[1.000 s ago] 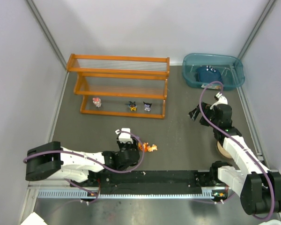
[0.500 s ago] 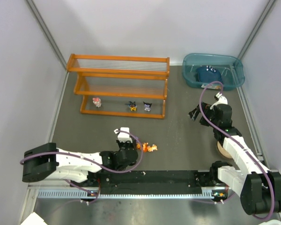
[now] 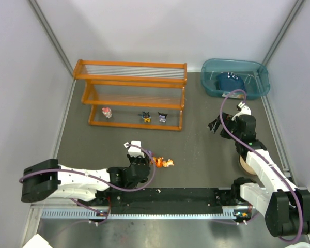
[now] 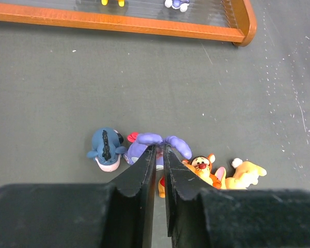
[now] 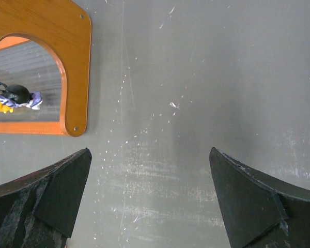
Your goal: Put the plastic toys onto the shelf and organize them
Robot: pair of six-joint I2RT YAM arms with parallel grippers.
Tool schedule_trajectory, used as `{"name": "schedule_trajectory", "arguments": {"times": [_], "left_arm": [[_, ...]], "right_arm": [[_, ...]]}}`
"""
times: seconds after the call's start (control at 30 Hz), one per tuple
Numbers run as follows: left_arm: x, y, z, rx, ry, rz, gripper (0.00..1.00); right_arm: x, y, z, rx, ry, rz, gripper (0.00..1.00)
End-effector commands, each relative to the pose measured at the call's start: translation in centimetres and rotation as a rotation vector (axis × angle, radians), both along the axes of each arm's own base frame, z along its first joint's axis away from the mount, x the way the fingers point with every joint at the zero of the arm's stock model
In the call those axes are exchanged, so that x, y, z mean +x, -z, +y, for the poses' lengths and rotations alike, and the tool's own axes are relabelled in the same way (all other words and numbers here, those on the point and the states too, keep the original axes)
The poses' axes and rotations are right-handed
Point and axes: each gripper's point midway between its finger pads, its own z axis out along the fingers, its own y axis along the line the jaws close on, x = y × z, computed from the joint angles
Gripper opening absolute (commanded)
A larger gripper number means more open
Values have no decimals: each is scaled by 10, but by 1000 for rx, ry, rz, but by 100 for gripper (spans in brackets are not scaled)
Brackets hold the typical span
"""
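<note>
**Left claw point(image 4: 159, 151) pinched on purple toy point(image 4: 146, 139), right claw point(image 5: 150, 153) open**

Left claw is closed tight on the purple toy, low over the surface point(image 3: 206, 150) in front of the shelf point(image 3: 129, 66). We see a blue toy point(image 4: 106, 147) just beside it on one side, and an orange tiger toy point(image 4: 200, 165) and a yellow toy point(image 4: 245, 173) on the other. A pink toy point(image 3: 107, 112), a yellow-and-black toy point(image 3: 146, 117) and a black-and-purple toy point(image 3: 162, 117) stand on the shelf's bottom tier. Right claw is spread wide, holding nothing, above the surface near the shelf's right end.
</note>
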Motion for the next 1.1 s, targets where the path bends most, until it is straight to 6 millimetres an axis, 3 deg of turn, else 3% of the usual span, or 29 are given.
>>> {"name": "schedule_trajectory", "arguments": {"times": [0.0,0.47,1.07], "left_arm": [[-2,0,-6,-29,20,3,20],[-1,19,-9,17,-3,37,26],[-6,16,-11,-24,30,50,34]], "right_arm": [[5,-10,5,0,-24,-47,99],[5,-10,4,-4,-23,-46,99],[5,-6,4,-4,-19,-35,99]]}}
